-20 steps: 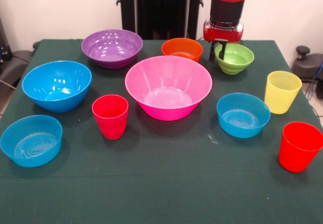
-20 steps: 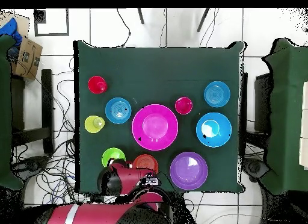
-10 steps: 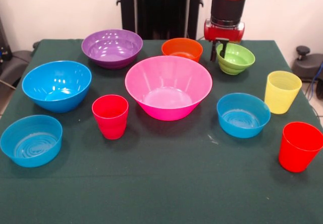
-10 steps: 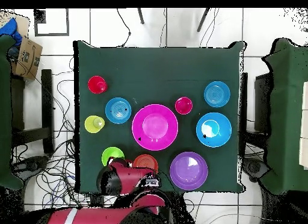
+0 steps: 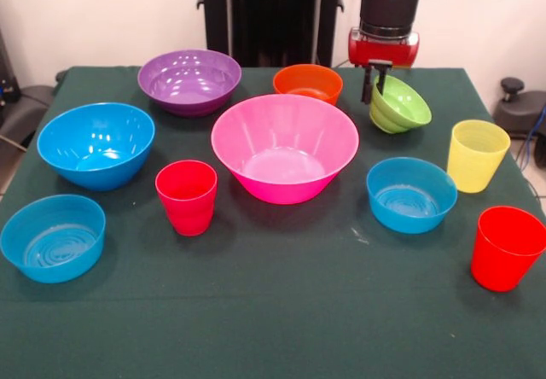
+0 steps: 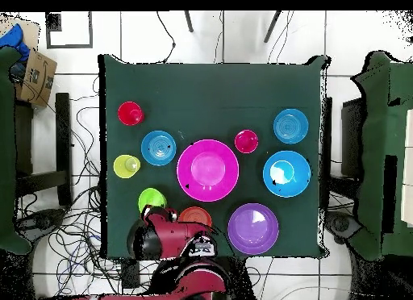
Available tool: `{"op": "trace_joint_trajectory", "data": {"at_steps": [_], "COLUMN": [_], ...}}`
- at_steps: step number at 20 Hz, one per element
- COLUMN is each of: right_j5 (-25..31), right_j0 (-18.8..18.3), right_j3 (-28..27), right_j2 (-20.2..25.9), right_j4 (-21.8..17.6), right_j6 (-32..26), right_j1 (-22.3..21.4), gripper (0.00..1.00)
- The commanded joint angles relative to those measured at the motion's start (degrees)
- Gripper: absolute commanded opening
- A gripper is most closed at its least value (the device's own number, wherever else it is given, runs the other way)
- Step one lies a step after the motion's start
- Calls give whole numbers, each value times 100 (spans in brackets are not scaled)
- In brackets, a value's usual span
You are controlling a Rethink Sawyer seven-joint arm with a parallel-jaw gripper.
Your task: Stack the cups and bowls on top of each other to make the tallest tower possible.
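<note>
Gripper (image 5: 375, 78) clamped on near rim of small lime green glossy plastic bowl (image 5: 399, 104), which hangs tilted below jaws, just off green table (image 5: 281, 311). Bowl prob. light, stiff, slippery; thin rim is the only hold, may swing or slip.

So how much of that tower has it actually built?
None yet: nothing is stacked. The gripper has its fingers over the rim of the lime green bowl, which sits tilted. The pink bowl, the cups and the other bowls all stand separately on the table, waiting.
</note>
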Motion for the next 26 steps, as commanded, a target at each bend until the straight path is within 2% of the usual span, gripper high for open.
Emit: {"op": "trace_joint_trajectory", "data": {"at_steps": [1, 5, 19, 26], "right_j5": [770, 925, 1230, 1818], "right_j0": [-125, -286, -189, -109], "right_j3": [-446, -731, -1126, -1269], "right_j2": [483, 637, 633, 562], "right_j4": [183, 111, 313, 472], "right_j6": [627, 452, 641, 612], "right_j1": [-202, -118, -177, -483], "gripper": [0, 0, 0, 0]}}
